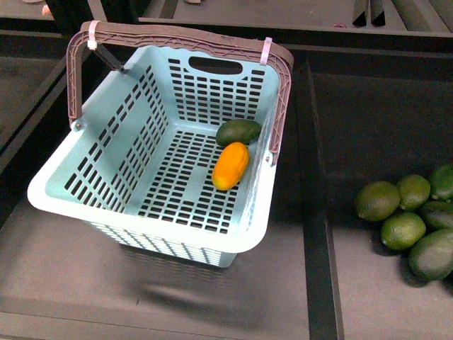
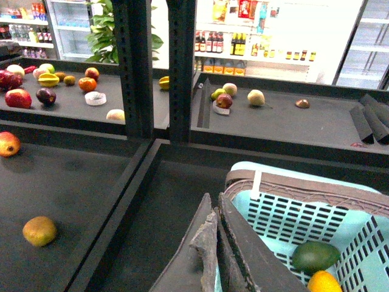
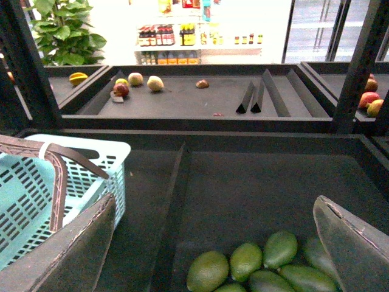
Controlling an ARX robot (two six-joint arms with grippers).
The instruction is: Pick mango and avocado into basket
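Note:
The turquoise basket (image 1: 106, 134) stands tilted on the dark shelf, its brown handle (image 1: 177, 39) swung up over the far rim. Inside it, against the right wall, the orange-yellow mango (image 1: 231, 166) lies touching the dark green avocado (image 1: 238, 132) just behind it. In the left wrist view my left gripper (image 2: 216, 240) is shut and empty, with the avocado (image 2: 315, 256) and the mango (image 2: 323, 283) showing beyond. My right gripper (image 3: 214, 204) is open and holds nothing, hanging over loose avocados (image 3: 243, 267) to the right of the basket (image 3: 24, 182).
Several loose green avocados (image 1: 403, 212) lie in the compartment to the right, behind a raised divider (image 1: 315, 212). Dark shelf uprights (image 2: 152, 67) rise behind the basket. Other fruit (image 2: 40, 230) lies scattered in the left and far bins.

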